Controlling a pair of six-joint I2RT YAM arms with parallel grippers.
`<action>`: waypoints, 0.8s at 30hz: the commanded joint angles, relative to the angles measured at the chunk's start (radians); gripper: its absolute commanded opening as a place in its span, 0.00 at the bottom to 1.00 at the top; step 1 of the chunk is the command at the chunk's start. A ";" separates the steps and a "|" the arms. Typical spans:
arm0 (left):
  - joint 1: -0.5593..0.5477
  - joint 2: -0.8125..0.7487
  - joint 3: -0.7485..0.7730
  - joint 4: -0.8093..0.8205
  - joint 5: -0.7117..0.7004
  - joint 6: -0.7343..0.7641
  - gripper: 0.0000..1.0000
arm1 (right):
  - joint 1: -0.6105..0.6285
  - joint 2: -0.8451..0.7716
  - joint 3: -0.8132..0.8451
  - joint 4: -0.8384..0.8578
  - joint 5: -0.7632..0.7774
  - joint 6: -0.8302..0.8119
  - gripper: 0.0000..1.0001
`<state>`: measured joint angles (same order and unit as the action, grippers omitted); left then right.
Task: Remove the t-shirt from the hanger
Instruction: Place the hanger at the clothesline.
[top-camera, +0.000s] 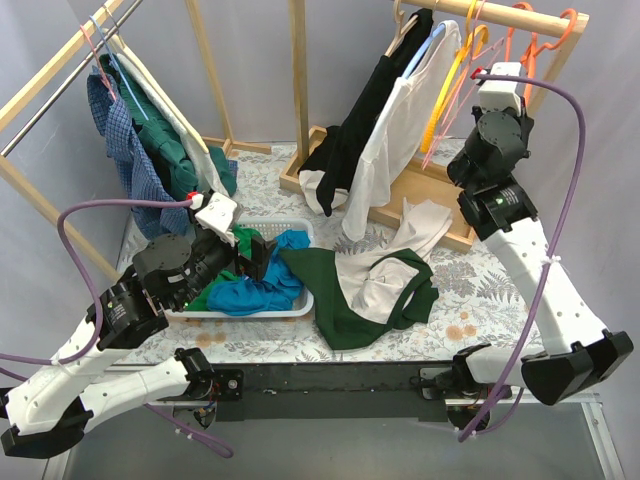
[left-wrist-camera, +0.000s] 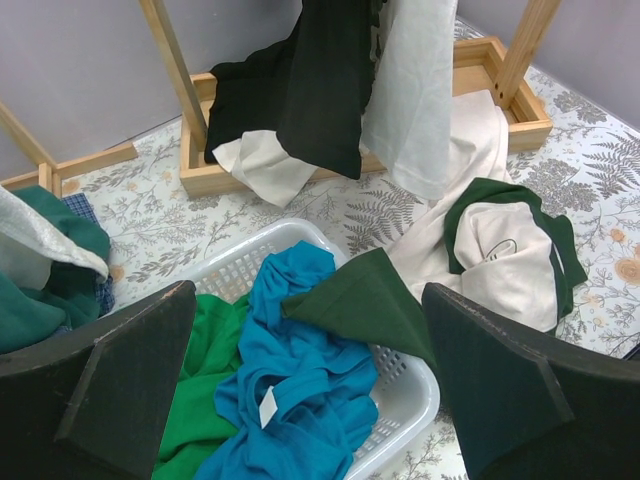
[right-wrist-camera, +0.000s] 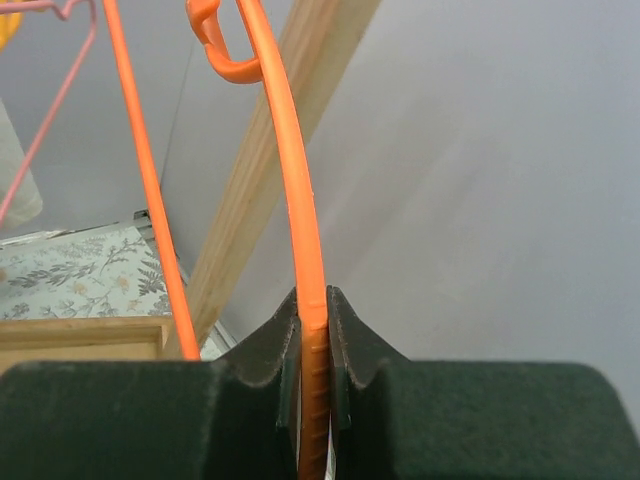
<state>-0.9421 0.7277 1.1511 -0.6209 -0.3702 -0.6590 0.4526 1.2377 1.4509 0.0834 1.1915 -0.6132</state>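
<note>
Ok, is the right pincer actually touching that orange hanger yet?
Touching. The right wrist view shows the right pincer closed on the orange hanger, whose bar is pinched between both jaws with no gap on either side.

No legible writing, number or brand shows in any view. A small white tag (left-wrist-camera: 268, 405) is sewn inside the neck of the blue t-shirt (left-wrist-camera: 300, 345) in the white laundry basket (left-wrist-camera: 412, 392), but it reads as blank at this size. The cream t-shirt (left-wrist-camera: 505, 285) with dark green trim, lying on the worktop (left-wrist-camera: 600, 190), carries a faint oval mark (left-wrist-camera: 503, 247) printed inside its collar, too small to make out.
</note>
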 joint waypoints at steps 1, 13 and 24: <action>0.002 -0.001 0.004 0.004 0.022 -0.013 0.97 | -0.049 0.046 0.081 -0.126 -0.133 0.119 0.01; 0.002 0.010 -0.014 0.027 0.051 -0.011 0.98 | -0.107 0.104 0.075 -0.224 -0.260 0.178 0.01; 0.000 0.012 -0.033 0.046 0.086 -0.025 0.98 | -0.183 0.164 0.152 -0.292 -0.227 0.230 0.01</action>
<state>-0.9421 0.7456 1.1309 -0.5972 -0.3050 -0.6743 0.2958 1.3876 1.5570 -0.1524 0.9455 -0.4110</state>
